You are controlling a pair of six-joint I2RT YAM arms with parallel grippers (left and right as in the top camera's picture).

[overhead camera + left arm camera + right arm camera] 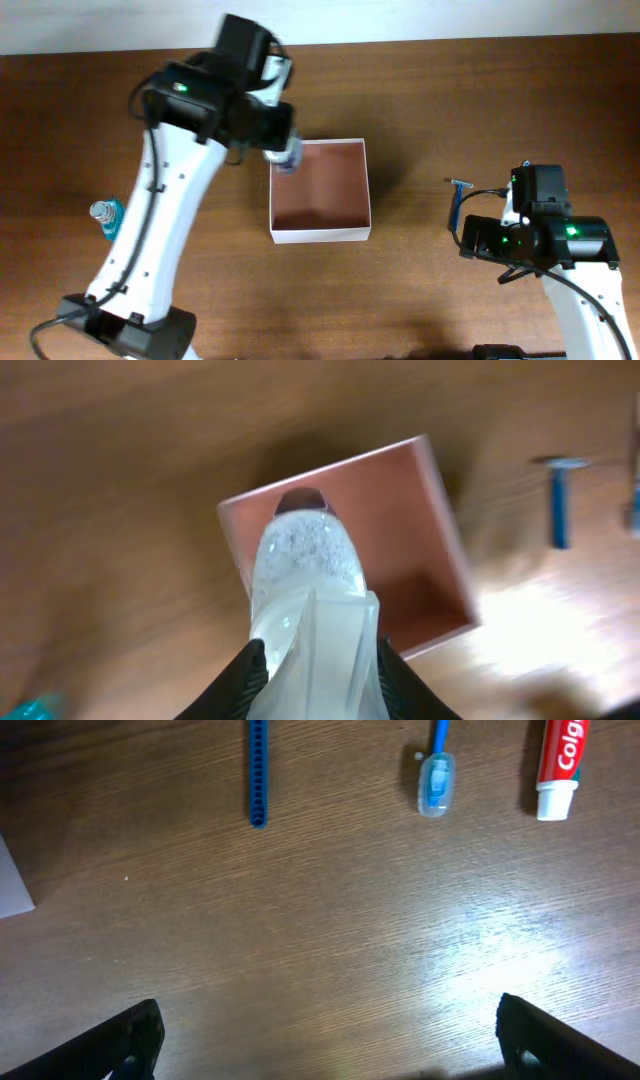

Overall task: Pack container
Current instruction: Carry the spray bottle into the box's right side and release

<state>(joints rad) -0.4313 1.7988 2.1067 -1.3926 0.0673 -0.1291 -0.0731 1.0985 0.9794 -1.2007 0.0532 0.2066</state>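
Note:
The container (pixel 320 232), a shallow square box with white walls and a pinkish-brown inside, sits mid-table. My left gripper (pixel 320 660) is shut on a clear bottle (pixel 305 575) with bubbly liquid inside. It holds the bottle over the container's (pixel 400 530) far left corner, seen from overhead at bottle (pixel 287 160). A second clear bottle with a teal label (pixel 105 220) lies on the table far to the left. My right gripper (pixel 330 1050) stands open over bare wood to the right of the container, with nothing between its fingers.
A blue razor (pixel 458 195) lies between the container and the right arm (pixel 540 235). Beyond the right gripper lie the razor's handle (pixel 258 770), a blue toothbrush (pixel 437 780) and a red-and-white toothpaste tube (pixel 560 765).

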